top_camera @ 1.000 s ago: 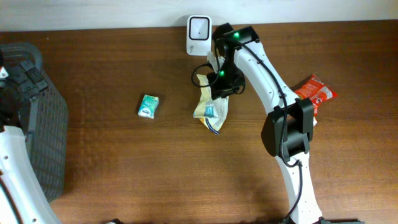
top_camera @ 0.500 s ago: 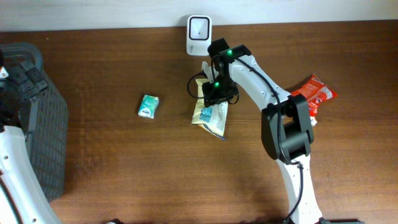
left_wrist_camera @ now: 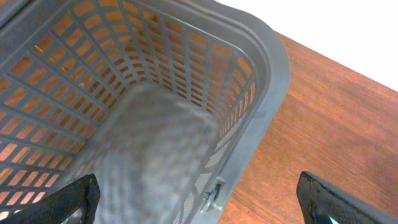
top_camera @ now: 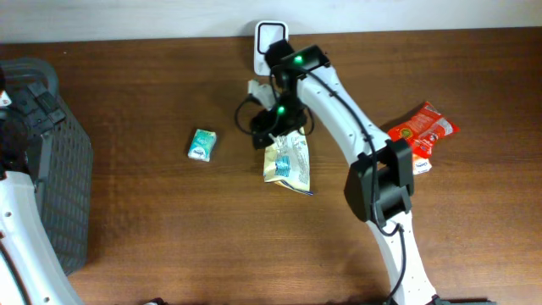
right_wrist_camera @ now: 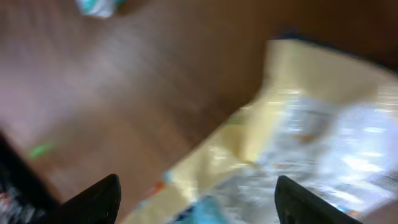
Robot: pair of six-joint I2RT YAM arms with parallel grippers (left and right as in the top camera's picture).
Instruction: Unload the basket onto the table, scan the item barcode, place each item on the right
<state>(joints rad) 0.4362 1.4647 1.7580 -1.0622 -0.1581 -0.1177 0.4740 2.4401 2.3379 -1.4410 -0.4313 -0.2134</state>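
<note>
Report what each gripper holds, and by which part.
Nothing. Right gripper stands open above the yellow snack packet; left gripper open over the basket.

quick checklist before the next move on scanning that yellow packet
1. Right gripper open: ok, fingers stand wide apart in the wrist view.
2. Yellow packet gripped: not ok, it lies flat on the table.
3. Barcode side facing up: cannot tell, wrist view is blurred.
4. Scanner in place at the table's far edge: ok, though the arm partly overlaps it from overhead.
5. Left gripper out of the way: ok, open above the basket.
6. Teal packet and red packet apart from the yellow one: ok.
</note>
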